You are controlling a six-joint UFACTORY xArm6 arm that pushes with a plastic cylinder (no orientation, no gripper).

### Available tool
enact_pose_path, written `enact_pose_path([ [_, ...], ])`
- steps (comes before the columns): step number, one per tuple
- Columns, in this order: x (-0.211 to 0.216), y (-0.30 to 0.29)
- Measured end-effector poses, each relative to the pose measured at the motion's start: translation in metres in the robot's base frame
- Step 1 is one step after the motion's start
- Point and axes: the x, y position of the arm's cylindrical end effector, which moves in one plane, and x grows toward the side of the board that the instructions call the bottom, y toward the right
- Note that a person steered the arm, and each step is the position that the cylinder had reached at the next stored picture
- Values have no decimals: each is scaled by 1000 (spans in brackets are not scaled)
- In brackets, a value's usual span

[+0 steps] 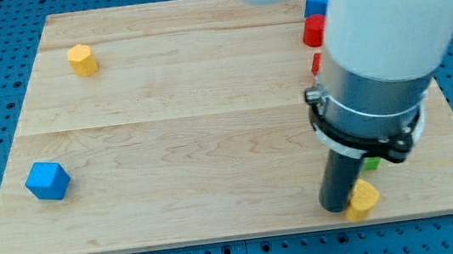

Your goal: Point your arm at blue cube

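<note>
A blue block [315, 4], triangular, sits at the view's top right, partly hidden behind my arm. A second blue block [47, 181], with angled faces, lies at the view's lower left. My tip [336, 208] rests on the board near the bottom right edge, touching the left side of a yellow block [362, 199]. The tip is far below the top-right blue block and far to the right of the lower-left one.
A red block [313, 30] sits just below the top-right blue block, with a red sliver [316, 64] beneath it. A green block [372, 162] peeks out behind the rod. A yellow block [82, 59] lies at top left. The wooden board [192, 122] rests on a blue surface.
</note>
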Motion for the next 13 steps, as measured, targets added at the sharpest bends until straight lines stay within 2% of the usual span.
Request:
enact_pose_path([
  [1, 0, 10],
  [2, 0, -13],
  [3, 19, -40],
  [6, 18, -80],
  [7, -13, -79],
  [8, -66, -59],
  [10, -79, -59],
  [11, -134, -59],
  [13, -149, -60],
])
